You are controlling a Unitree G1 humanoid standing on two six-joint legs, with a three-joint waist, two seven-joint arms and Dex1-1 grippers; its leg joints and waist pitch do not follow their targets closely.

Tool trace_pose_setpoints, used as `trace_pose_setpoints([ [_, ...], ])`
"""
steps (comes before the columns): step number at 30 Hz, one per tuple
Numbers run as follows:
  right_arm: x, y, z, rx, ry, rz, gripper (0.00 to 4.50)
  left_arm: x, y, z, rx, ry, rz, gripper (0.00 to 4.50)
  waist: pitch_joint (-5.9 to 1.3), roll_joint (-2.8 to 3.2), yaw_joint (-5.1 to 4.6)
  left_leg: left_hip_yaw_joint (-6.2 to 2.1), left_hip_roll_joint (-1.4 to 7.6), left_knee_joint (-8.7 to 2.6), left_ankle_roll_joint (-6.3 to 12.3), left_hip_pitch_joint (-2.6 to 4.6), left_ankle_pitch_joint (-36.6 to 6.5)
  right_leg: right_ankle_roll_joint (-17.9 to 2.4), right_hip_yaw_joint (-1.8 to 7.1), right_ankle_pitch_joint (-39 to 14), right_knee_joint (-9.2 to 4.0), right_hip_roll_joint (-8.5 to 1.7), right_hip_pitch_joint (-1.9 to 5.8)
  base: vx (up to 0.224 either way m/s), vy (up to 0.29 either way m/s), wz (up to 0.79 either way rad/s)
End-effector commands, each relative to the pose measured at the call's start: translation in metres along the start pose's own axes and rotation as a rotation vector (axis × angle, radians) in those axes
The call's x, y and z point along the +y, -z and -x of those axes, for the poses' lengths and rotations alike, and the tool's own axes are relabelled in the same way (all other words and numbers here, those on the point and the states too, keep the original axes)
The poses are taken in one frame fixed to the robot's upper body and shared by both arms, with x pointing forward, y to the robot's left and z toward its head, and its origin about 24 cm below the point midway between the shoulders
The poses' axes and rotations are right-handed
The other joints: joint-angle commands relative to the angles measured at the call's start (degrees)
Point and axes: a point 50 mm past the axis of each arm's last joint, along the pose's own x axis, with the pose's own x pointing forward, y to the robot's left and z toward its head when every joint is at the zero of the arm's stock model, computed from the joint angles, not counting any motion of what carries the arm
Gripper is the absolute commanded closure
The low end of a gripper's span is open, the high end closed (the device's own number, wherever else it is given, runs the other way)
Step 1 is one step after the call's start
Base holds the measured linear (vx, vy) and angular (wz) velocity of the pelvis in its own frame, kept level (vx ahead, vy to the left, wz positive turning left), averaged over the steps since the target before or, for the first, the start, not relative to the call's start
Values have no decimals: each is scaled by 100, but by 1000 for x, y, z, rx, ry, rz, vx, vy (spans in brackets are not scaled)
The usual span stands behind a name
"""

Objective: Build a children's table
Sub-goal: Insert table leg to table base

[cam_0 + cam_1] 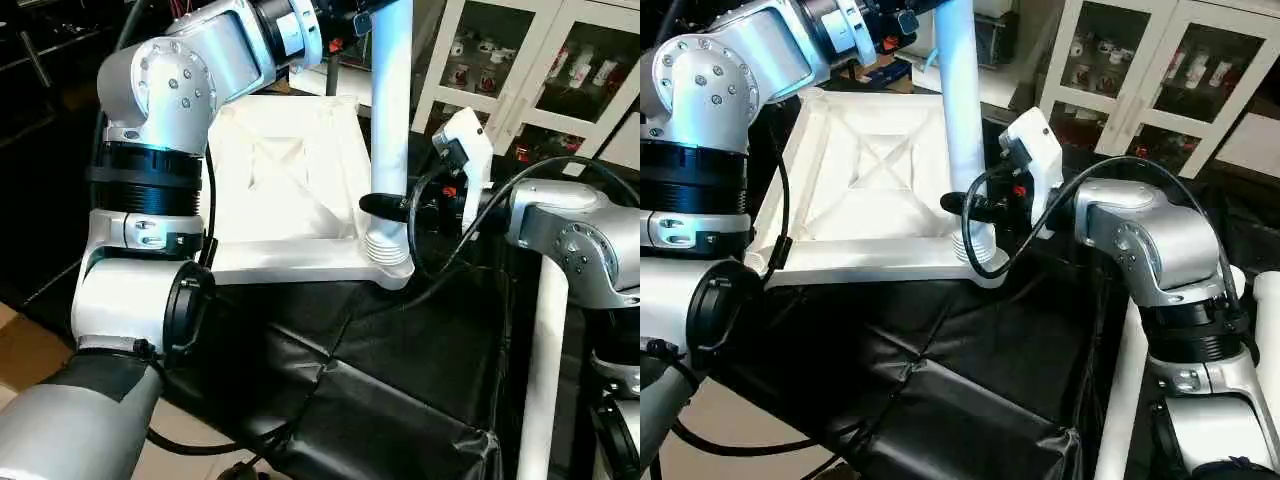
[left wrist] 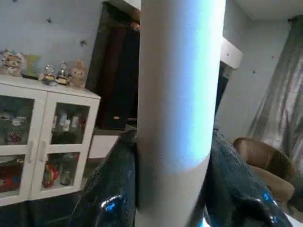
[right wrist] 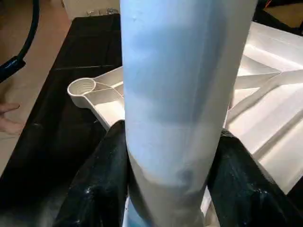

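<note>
Standing upside down on a black-covered bench [image 1: 400,400], with ribbed X-braced underside up: the white plastic tabletop [image 1: 285,190], probably light and fairly stiff, apt to slide on the slick black cover if pushed sideways. Rising upright from its near right corner socket [image 1: 388,262]: one long white leg [image 1: 391,120], flared ribbed end down in the socket. Likely a hollow tube, light, rigid, smooth and a bit slippery, so best gripped square across the round shaft, low for seating force and high for steadying.

Pinching the leg high up: the left hand [image 2: 173,189], black fingers [image 2: 111,189] pressed on either side of the tube. Clasping the same leg low, just above the flared end: the right hand [image 1: 962,205], black fingers [image 3: 99,189] hugging both sides. Seen past that hand, an open socket [image 3: 81,87] at another corner, still without a leg.

Further right, near the right edge, another white leg [image 1: 543,370] standing apart, beside the right forearm [image 1: 575,235]. Looping around the right wrist close to the seated leg, a black cable [image 1: 430,250], judged likely to snag during a twist or push. Beyond, far right, a white glass-door cabinet [image 1: 520,70] holding small items, well apart from the work. Crowding the left side of the tabletop: the bulky left arm [image 1: 155,150].
</note>
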Motion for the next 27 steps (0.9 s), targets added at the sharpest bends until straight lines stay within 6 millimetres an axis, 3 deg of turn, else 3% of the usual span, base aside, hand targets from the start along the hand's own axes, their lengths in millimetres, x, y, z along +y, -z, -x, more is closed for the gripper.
trace_pose_setpoints([
  [1,2,0,-1,-7,-2,2,266,-11,-3,-3,18,64,-28,221,-497,2,8,-149,277,-377,146,67,-160,-1576,274,-263,-312,-454,420,0,0,0],
  [8,-18,-11,-8,-207,229,-15,266,-5,-6,3,-35,-2,-16,170,-494,-11,-13,-136,264,-379,48,60,-186,-1523,278,-432,-332,-457,406,0,0,0],
  [9,-20,-13,-9,-242,254,-21,266,-4,-5,4,-36,-1,-15,157,-492,34,-15,-137,260,-382,17,74,-217,-1492,274,-483,-343,-446,387,0,0,0],
  [11,-30,-19,-10,-378,353,-80,266,3,-5,8,-56,-55,-28,137,-506,36,-23,-139,264,-389,-8,73,-188,-1485,268,-399,-329,-449,388,0,0,0],
  [17,-53,0,-3,-403,538,-137,266,6,-2,18,-77,-43,-20,102,-518,41,-43,-122,245,-389,21,71,-60,-1559,263,-78,-289,-426,407,0,0,0],
  [19,-60,18,2,-385,544,-145,266,19,9,36,-55,-105,-119,102,-516,-24,-51,-113,238,-391,85,47,-50,-1558,266,-98,-297,-429,433,0,0,0],
  [20,-60,18,2,-385,544,-145,266,19,9,36,-55,-105,-119,102,-525,-5,-34,-123,244,-388,114,57,-57,-1525,264,-145,-300,-438,427,0,0,0],
  [21,-61,25,4,-375,531,-138,266,30,24,48,27,-167,-228,102,-522,-45,-58,-110,236,-390,183,55,-47,-1451,269,-183,-316,-415,426,0,0,0],
  [23,-62,28,5,-382,525,-136,266,38,36,56,91,-209,-301,102,-527,-10,-110,-124,260,-397,206,54,-39,-1304,268,-368,-310,-426,413,0,0,0],
  [24,-63,32,6,-383,524,-139,266,47,51,66,173,-253,-382,102,-519,-44,-126,-126,263,-402,229,51,-63,-1281,267,-438,-335,-425,406,0,0,0],
  [26,-64,41,6,-375,511,-121,266,59,88,88,337,-278,-492,102,-525,-35,-164,-151,302,-414,206,51,-140,-1213,267,-635,-326,-460,388,0,0,0],
  [27,-64,41,6,-375,511,-121,266,59,88,88,337,-278,-492,102,-502,-36,-199,-129,291,-422,187,44,-169,-1199,273,-679,-335,-441,382,0,0,0],
])
